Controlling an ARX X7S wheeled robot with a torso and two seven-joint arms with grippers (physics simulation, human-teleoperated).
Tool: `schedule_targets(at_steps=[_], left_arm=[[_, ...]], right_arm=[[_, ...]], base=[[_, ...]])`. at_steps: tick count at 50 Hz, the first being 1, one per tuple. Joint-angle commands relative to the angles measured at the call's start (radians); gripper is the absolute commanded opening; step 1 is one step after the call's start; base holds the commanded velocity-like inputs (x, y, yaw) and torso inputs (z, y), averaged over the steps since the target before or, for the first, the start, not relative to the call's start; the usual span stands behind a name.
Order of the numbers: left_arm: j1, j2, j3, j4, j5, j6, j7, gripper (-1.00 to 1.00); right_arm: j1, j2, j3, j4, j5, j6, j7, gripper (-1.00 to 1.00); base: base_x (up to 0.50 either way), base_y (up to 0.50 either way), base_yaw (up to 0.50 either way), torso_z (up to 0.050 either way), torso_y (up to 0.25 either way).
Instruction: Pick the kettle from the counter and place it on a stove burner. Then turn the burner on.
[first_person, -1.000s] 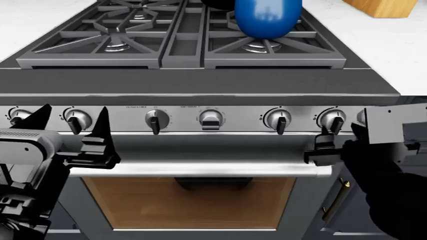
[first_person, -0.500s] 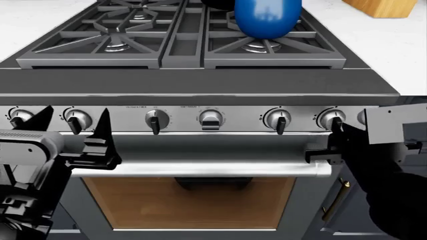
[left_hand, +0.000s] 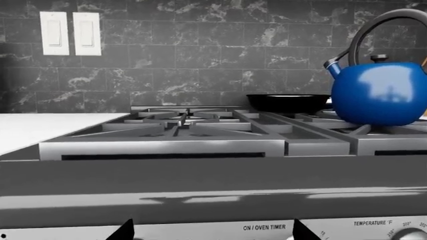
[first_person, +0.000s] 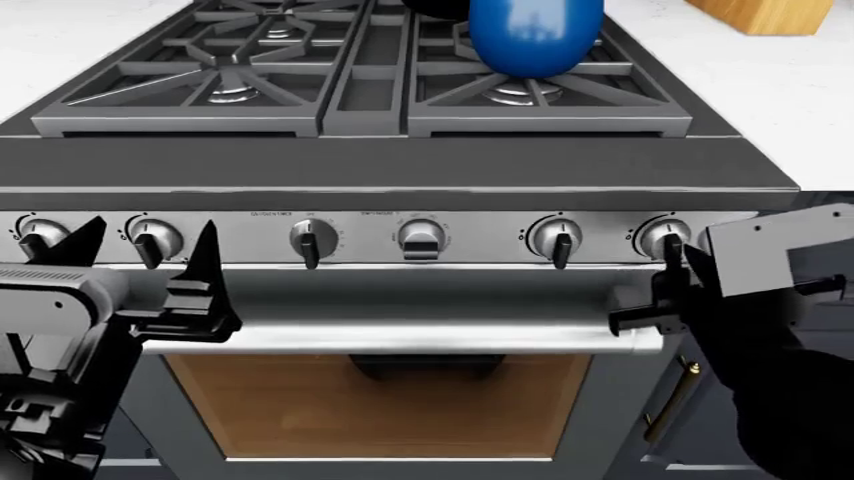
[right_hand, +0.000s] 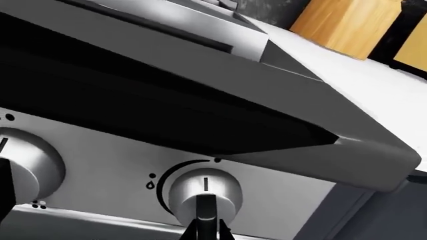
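The blue kettle (first_person: 534, 35) (left_hand: 380, 92) stands upright on the front right stove burner (first_person: 521, 92) of the stove (first_person: 400, 165). No flame shows under it. My right gripper (first_person: 667, 268) (right_hand: 207, 227) is at the rightmost front knob (first_person: 663, 238) (right_hand: 203, 192), its two fingertips close on either side of the knob's dark tab. My left gripper (first_person: 147, 265) (left_hand: 210, 232) hangs open in front of the left end of the knob row, holding nothing. White counter (first_person: 801, 90) (left_hand: 40, 127) flanks the stove.
A black frying pan (left_hand: 287, 102) sits on a back burner behind the kettle. A wooden block (first_person: 767, 12) (right_hand: 347, 22) stands on the right counter. The oven door's bar handle (first_person: 400, 338) runs just below both grippers. A brass pull (first_person: 671, 400) is on the navy cabinet.
My right gripper was already at the rightmost knob and now straddles its tab. The left gripper and the kettle have stayed put.
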Motion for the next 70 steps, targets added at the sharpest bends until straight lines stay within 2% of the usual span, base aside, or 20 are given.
schedule_targets(at_steps=[1,70], left_arm=[[0.009,0.002,-0.002,-0.004,0.002,0.009,0.002,1.0],[0.016,0.002,0.003,-0.013,0.008,0.026,-0.001,1.0]], right_arm=[[0.039,-0.003,-0.03,-0.038,-0.037,-0.002,-0.03,-1.0],[0.178,0.023,-0.195,-0.1,-0.191,0.114,-0.137,-1.0]], base=[[0.0,0.0,0.0,0.0,0.0],[0.0,0.0,0.0,0.0,0.002]])
